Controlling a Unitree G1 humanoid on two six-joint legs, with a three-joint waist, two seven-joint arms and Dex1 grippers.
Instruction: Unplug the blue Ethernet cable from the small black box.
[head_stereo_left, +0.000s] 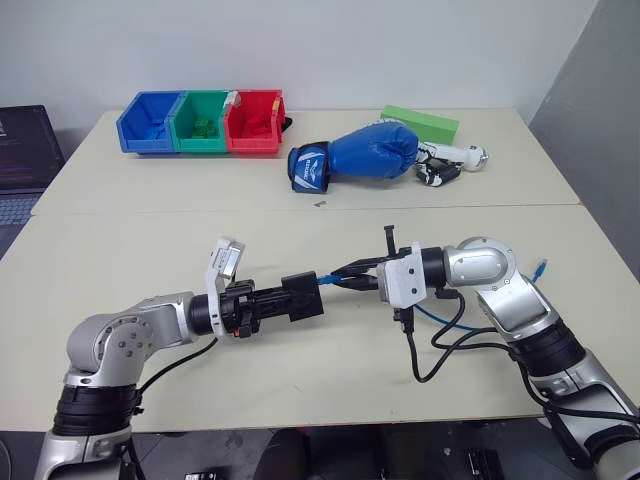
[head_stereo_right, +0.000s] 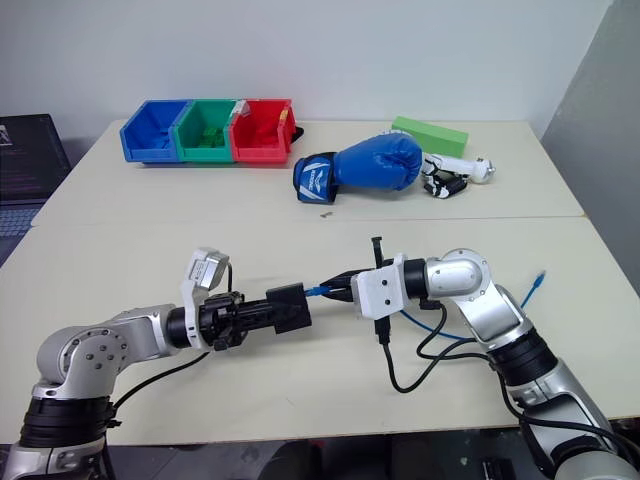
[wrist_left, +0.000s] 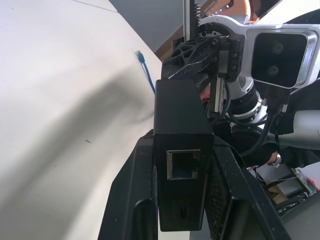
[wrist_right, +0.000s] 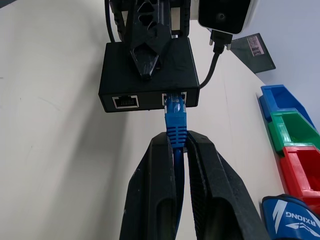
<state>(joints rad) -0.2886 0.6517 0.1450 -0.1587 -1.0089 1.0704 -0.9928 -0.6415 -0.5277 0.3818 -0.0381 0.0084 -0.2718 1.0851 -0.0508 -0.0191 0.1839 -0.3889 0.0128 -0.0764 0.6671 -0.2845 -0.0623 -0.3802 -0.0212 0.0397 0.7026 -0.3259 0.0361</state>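
One word reads: "RXIONG" on the boxing glove (wrist_right: 294, 218) cuff (right wrist view). Above the table (head_stereo_left: 150, 250), left gripper (head_stereo_left: 290, 300) clamps the small black box (head_stereo_left: 303, 296); right gripper (wrist_right: 180, 145) pinches the plugged-in blue Ethernet cable (wrist_right: 175, 120).

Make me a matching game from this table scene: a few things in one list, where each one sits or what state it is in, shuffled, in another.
Things:
1. small black box
2. blue Ethernet cable
3. boxing glove
4. green block

Places or states:
A. lying at the table's far edge
B. clamped in the left gripper
C. lying beside the red bin
D. plugged in, pinched by the right gripper

Pairs: 1-B, 2-D, 3-C, 4-A
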